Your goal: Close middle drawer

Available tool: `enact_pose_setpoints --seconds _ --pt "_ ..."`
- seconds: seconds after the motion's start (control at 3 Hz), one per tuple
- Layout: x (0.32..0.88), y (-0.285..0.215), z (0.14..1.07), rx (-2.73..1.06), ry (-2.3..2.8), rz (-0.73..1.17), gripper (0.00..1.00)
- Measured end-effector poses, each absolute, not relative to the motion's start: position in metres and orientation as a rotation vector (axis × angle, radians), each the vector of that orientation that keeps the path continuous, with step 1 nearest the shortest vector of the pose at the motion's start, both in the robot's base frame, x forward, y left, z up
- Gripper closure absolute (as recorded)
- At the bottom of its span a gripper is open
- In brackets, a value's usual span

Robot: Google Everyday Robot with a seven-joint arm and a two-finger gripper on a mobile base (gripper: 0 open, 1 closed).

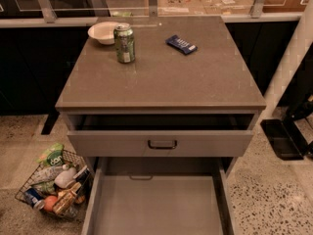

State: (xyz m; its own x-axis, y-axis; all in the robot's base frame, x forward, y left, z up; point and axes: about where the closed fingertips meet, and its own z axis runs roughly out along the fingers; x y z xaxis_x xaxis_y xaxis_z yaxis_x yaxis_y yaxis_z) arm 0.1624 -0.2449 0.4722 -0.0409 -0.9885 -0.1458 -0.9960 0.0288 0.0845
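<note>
The grey cabinet (161, 77) stands in the middle of the camera view. Its top drawer (161, 143), with a small dark bar handle, is pulled out a little. Below it the middle drawer (156, 204) is pulled far out. I look down into its empty grey box; its front is cut off by the bottom edge of the view. The lowest drawer is hidden. The gripper is not in view.
On the cabinet top are a white bowl (102, 32), a green can (124, 43) and a dark blue packet (181, 44). A wire basket of groceries (54, 185) sits on the floor at the left. A dark flat object (281, 138) lies on the floor at the right.
</note>
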Motion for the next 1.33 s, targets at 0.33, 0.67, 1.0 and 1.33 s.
enact_pose_setpoints --seconds 0.33,0.67,1.0,1.33 --pt "0.162 -0.245 0.472 -2.144 2.220 0.250 0.63" --pt "0.164 -0.242 0.469 -2.149 2.228 0.244 0.86" --pt "0.172 -0.220 0.446 -2.189 2.189 0.281 1.00" --pt "0.177 -0.195 0.417 -2.192 2.157 0.347 1.00"
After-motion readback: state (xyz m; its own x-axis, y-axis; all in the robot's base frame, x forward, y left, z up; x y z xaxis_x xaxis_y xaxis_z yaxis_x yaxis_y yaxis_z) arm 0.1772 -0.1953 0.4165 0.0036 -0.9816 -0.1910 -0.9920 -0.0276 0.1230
